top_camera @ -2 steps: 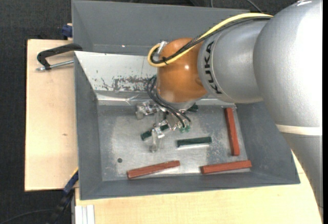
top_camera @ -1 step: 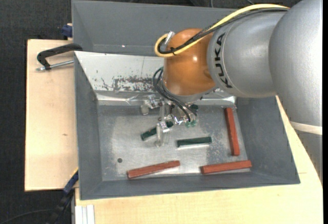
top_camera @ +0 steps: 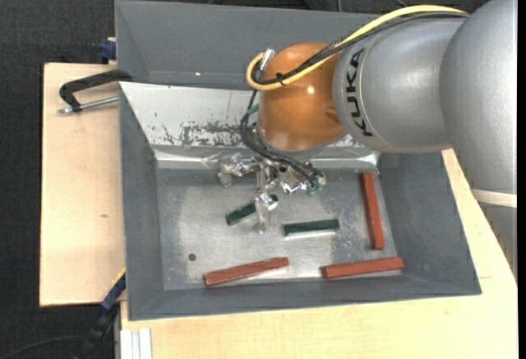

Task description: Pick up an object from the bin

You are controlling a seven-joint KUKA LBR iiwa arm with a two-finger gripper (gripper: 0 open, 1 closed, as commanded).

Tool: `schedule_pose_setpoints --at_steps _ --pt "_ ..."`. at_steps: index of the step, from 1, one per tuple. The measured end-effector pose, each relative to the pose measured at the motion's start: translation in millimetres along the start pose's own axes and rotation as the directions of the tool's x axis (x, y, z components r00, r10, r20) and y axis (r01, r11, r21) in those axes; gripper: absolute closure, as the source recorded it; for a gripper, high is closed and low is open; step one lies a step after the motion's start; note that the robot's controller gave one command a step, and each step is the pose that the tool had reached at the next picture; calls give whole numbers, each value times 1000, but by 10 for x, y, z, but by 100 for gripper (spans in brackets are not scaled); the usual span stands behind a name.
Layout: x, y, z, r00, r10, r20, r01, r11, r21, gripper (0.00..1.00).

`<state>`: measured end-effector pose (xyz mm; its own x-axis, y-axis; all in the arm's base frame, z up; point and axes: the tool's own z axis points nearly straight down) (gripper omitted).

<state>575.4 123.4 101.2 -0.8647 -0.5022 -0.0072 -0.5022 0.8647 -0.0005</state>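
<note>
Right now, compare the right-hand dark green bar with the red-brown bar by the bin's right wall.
The dark green bar is much shorter than the red-brown bar. The dark green bar lies across the view, while the red-brown bar runs top to bottom. Both are slim, straight, and flat on the bin floor.

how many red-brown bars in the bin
3: left bar by the near wall, middle bar to its right, right bar along the right wall. The arm may hide more.
</note>
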Motion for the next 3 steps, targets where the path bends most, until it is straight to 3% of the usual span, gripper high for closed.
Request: schedule_pose_setpoints --at_steps 1,2,3 --pt "75 -13 312 984 -179 -7 179 984 -3 0" --pt "62 -8 301 984 -177 -4 177 984 -3 0" --pt "62 -7 301 984 -177 -5 177 984 -3 100"
